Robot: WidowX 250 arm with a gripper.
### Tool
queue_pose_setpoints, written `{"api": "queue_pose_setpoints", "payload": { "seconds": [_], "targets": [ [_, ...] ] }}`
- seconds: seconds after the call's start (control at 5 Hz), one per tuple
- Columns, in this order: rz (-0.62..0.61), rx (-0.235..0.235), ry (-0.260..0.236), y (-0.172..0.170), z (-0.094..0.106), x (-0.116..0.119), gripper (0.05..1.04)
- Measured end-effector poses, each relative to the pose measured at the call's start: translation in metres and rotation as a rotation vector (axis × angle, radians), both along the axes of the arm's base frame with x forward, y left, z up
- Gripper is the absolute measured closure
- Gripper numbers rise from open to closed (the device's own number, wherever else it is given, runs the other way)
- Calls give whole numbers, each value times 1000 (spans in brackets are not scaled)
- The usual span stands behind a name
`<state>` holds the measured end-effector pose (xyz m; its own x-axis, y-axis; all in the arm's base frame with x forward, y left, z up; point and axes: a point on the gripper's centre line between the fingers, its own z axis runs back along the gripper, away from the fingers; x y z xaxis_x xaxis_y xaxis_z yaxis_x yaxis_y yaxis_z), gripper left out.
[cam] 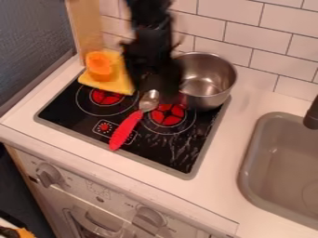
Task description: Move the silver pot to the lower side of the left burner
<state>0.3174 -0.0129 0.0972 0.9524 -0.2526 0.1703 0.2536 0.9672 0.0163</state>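
The black gripper [158,76] hangs over the back of the stove, blurred, in front of the silver pot's left edge. Upright at the stove's back right corner, the silver pot [211,86] is behind the right burner [168,115] and partly on the counter side. Whether gripper and pot touch is unclear. The left burner [105,96] glows red, its back part covered by a yellow cloth [115,83].
On the cloth is an orange object [99,65]. A spoon with a red handle [126,129] lies between the burners. The wall [242,37] rises behind the stove, and a grey sink [282,158] is at the right.
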Motion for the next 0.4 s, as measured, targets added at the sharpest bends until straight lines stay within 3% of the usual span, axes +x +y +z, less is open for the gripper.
{"api": "queue_pose_setpoints", "payload": {
  "seconds": [0.2,0.4],
  "targets": [
    [-92,-2,-48,-44,18,33,83],
    [-114,17,-12,-67,-10,63,83]
  ]
}}
